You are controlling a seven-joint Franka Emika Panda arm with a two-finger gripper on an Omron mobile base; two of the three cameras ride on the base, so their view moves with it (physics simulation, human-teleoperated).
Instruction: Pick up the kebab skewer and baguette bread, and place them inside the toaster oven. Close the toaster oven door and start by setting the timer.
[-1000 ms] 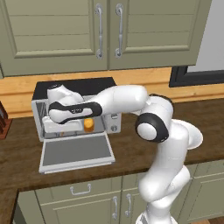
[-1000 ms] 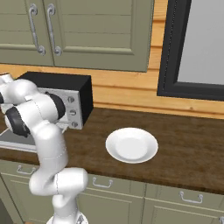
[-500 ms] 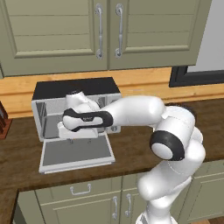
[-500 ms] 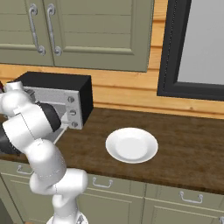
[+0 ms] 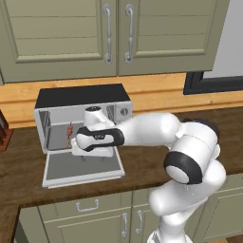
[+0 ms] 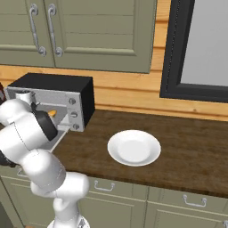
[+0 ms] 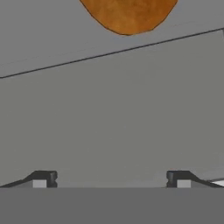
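The toaster oven [image 5: 83, 97] stands on the counter with its door [image 5: 80, 167] folded down flat. Inside, the kebab skewer [image 5: 70, 130] lies at the left of the grey cavity. The baguette bread [image 7: 129, 15] rests on the oven floor just past the door hinge, and a bit of the baguette bread [image 6: 52, 113] shows orange behind my arm. My gripper [image 7: 111, 179] is open and empty, hovering low over the door and pointing down at it. The hand [image 5: 93, 142] sits at the oven mouth. The three knobs [image 6: 73, 115] are on the oven's right side.
A white plate [image 6: 133, 147] with nothing on it lies on the wooden counter [image 6: 191, 147] right of the oven. Wall cabinets [image 5: 114, 33] hang above. A dark-framed window [image 6: 200, 49] is at the right. A brown block [image 5: 4, 130] stands at the far left edge.
My hand has drawn back out of the oven cavity to above the open door. The baguette stays inside, free of the fingers, which remain open.
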